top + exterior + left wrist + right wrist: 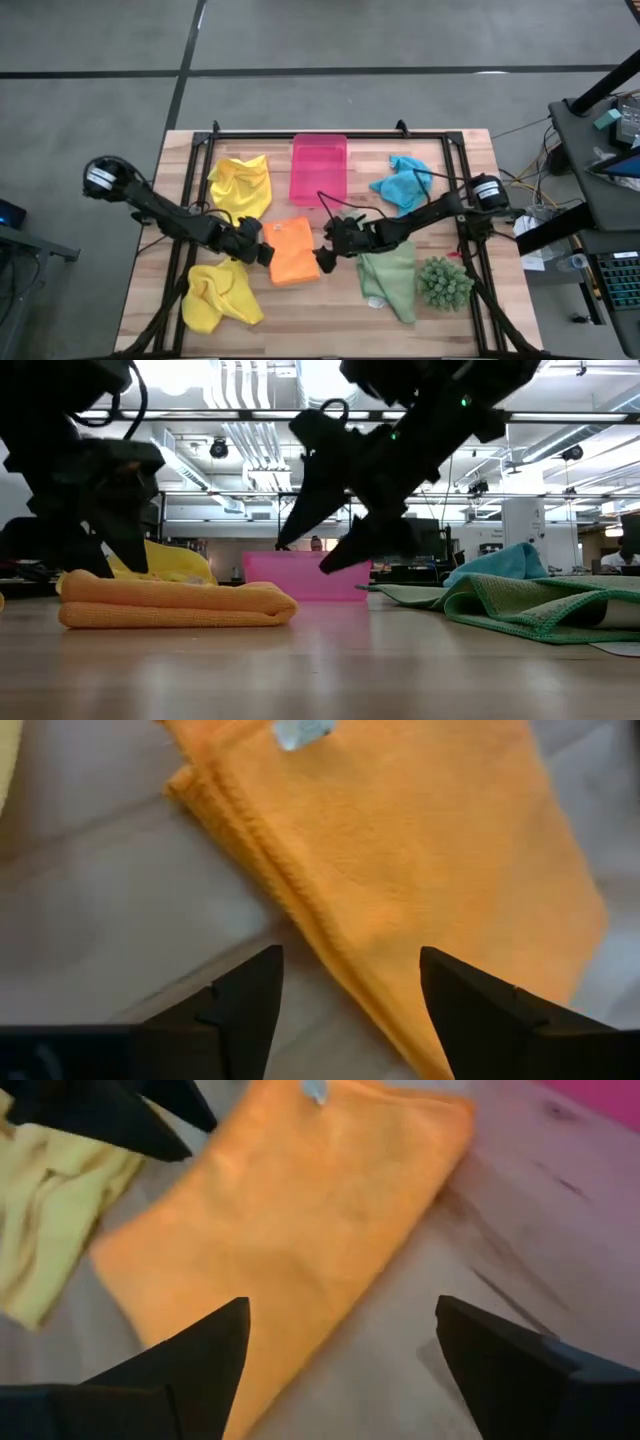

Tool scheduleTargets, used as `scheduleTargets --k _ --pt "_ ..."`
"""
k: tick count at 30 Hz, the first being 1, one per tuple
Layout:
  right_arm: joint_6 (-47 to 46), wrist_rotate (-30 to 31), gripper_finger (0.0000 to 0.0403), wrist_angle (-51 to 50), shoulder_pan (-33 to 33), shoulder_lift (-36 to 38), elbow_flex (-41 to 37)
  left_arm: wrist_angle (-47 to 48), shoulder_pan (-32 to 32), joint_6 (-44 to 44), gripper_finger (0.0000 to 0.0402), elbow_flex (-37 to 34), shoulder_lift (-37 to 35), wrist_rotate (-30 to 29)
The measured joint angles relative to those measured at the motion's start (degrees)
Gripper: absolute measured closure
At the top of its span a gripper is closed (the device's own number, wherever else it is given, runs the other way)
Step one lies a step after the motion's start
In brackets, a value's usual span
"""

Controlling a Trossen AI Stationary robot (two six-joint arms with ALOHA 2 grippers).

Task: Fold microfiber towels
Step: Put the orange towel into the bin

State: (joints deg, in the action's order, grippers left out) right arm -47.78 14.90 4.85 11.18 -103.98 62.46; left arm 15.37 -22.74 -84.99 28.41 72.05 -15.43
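An orange microfiber towel [293,252] lies folded flat into a rectangle at the table's middle; the low view shows its stacked layers [170,603]. My left gripper [262,250] stands open over the towel's left edge [290,890], which runs between its fingers. My right gripper [325,255] stands open at the towel's right edge [290,1210], raised clear of it [320,550]. Two yellow towels [242,185] [218,295], a turquoise one [402,183] and a light green one [390,275] lie crumpled around it.
A pink tray [318,168] stands at the far middle, behind the orange towel. A spiky green plant [443,283] sits near the right edge beside the green towel. A black frame [455,150] borders the wooden table top.
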Motion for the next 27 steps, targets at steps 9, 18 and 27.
scheduleTargets --k 9,18,27 --pt "-2.35 -0.61 0.0093 7.15 -1.11 -5.19 0.00 -6.37 0.27 0.29 0.0181 -0.60 5.20 -0.39" --pt "-3.23 -3.32 0.0099 15.14 -2.23 -9.59 0.11 -13.17 0.63 0.47 0.0181 -0.27 9.09 -1.09" --pt "-1.88 -6.14 0.0119 18.19 -2.39 -10.84 1.61 -16.34 0.76 1.84 0.0181 -0.42 9.44 -1.84"
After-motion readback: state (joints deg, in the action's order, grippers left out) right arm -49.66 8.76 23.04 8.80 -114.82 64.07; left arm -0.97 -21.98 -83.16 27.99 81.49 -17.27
